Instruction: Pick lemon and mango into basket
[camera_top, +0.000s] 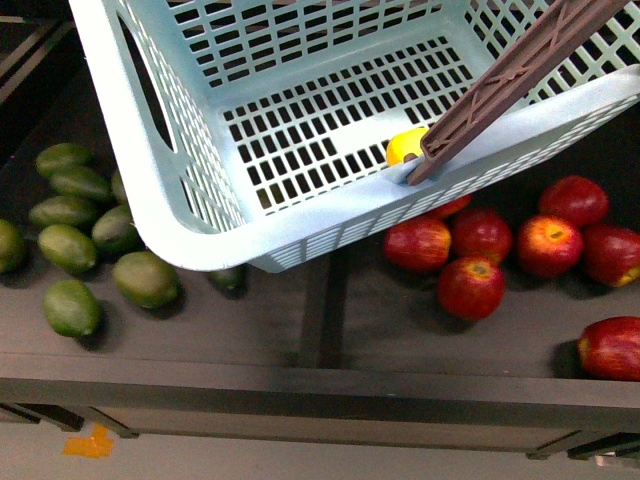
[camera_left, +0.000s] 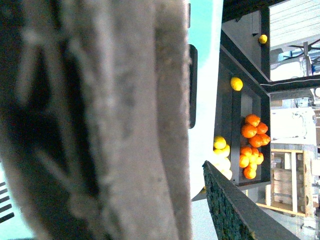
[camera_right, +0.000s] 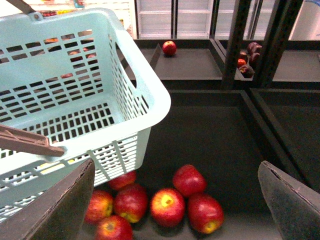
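Lemon (camera_top: 405, 145) on slotted floor of aqua basket (camera_top: 300, 235); right tool (camera_right: 176, 165) wide open, empty; state of left tool (camera_left: 197, 210) unclear.

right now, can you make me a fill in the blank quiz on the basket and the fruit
The only fruit inside the basket is a ___. The fruits left of the basket are ___ in colour. The red fruits lie to the basket's ___. The right gripper is ___.
Missing: lemon, green, right, open.
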